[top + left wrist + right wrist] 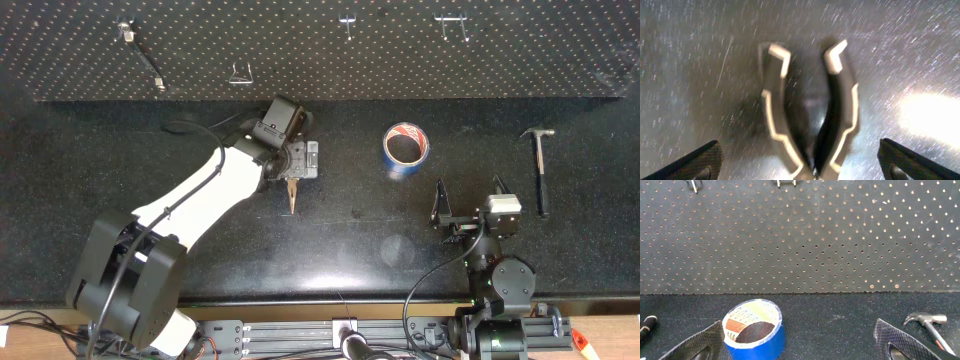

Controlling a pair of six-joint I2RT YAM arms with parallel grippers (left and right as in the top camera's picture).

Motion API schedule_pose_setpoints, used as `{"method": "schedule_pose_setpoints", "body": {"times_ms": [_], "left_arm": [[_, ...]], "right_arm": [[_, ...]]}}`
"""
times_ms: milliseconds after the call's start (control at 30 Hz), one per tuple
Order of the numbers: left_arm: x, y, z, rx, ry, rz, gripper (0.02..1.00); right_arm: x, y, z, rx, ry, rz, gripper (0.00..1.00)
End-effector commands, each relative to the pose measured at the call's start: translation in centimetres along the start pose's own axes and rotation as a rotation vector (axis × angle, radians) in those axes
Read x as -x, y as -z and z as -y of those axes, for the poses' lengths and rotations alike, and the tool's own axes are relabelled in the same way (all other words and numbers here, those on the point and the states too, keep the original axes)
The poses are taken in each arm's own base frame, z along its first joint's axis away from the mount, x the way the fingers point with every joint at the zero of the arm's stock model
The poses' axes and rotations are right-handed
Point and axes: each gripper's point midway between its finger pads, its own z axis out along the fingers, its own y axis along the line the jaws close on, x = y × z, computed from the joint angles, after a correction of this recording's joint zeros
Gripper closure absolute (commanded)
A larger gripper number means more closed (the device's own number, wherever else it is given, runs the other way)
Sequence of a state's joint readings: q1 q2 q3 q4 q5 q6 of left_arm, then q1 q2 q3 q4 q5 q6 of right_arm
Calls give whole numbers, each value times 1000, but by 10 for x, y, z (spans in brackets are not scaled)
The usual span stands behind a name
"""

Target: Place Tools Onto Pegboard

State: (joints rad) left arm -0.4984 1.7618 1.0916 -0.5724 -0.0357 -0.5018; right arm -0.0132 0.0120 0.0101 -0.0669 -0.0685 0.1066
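- On the tabletop, to the left of the blue tape roll, a pair of pliers is laid flat, its narrow end pointed away from the pegboard.
- The left pincer is held directly over the pliers; from above, the handles are covered by it and the tip is seen poking out.
- What is hidden there is supplied by the left wrist view: the handles are spread, and the pincer's fingers are set wide apart on either side, clear of the tool.
- The right pincer is placed just right of the tape roll and nearer the arm bases, its fingers apart, with nothing held.
- A hammer is laid well to the right of the tape roll; its head end is caught in the right wrist view.
- Far left of the tape roll, a long dark tool is hung on the pegboard.
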Motion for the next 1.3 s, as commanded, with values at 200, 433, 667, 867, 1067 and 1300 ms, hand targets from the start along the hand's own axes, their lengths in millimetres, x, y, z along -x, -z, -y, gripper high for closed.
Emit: {"method": "schedule_pose_setpoints", "body": {"times_ms": [200, 433, 667, 867, 1067, 1300], "left_arm": [[15, 14, 3, 11, 12, -53, 18], [13, 6, 2, 36, 8, -92, 23], [17, -2, 0, 52, 15, -78, 23], [22, -11, 1, 58, 54, -60, 20], [25, -12, -2, 76, 90, -39, 20], [26, -12, 2, 82, 88, -27, 23]], "right_arm": [[-1, 0, 3, -13, 11, 5, 25], [-1, 0, 3, -13, 11, 5, 25], [-1, 0, 3, -14, 11, 5, 25], [-1, 0, 3, -14, 11, 5, 25], [-1, 0, 3, -13, 11, 5, 25], [-1, 0, 3, -13, 11, 5, 25]]}}
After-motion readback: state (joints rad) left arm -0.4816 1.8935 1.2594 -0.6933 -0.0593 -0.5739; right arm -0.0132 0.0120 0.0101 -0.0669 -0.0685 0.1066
